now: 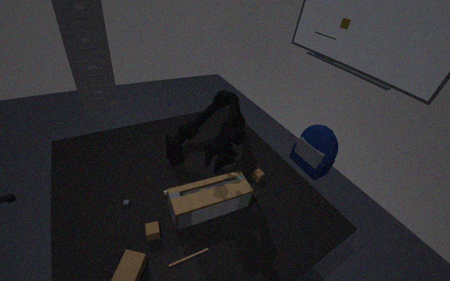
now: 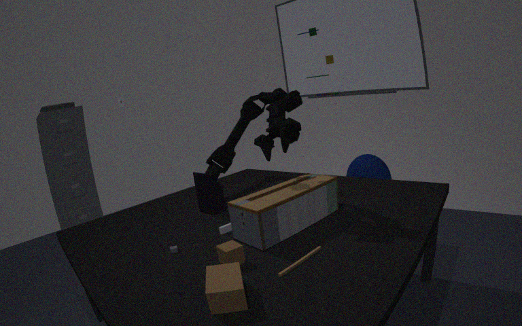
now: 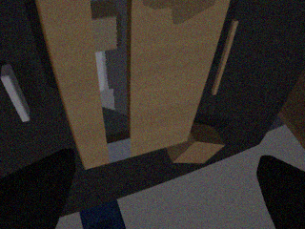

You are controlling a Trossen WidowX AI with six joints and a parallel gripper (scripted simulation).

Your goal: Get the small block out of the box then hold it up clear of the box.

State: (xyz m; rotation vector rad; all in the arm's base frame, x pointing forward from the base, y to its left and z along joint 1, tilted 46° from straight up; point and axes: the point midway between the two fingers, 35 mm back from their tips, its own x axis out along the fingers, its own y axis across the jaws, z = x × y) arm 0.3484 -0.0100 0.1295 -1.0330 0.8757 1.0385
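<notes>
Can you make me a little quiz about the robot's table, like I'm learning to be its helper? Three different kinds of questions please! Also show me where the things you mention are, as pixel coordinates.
1. True or false: the end effector [image 1: 216, 168] [image 2: 276, 155] is squeezing the thin wooden stick [image 1: 188, 257] [image 2: 299, 261] [image 3: 224, 57].
2. Pick one: what runs along the top of the long box [image 1: 212, 202] [image 2: 298, 195] [image 3: 164, 72]?
a) a row of round knobs
b) a long slot
c) a carrying handle
3. Fill in the blank: the round thing beyond the table [image 1: 82, 172] [image 2: 142, 261] is coloured ____.

Key: 1 false; 2 b; 3 blue
</notes>
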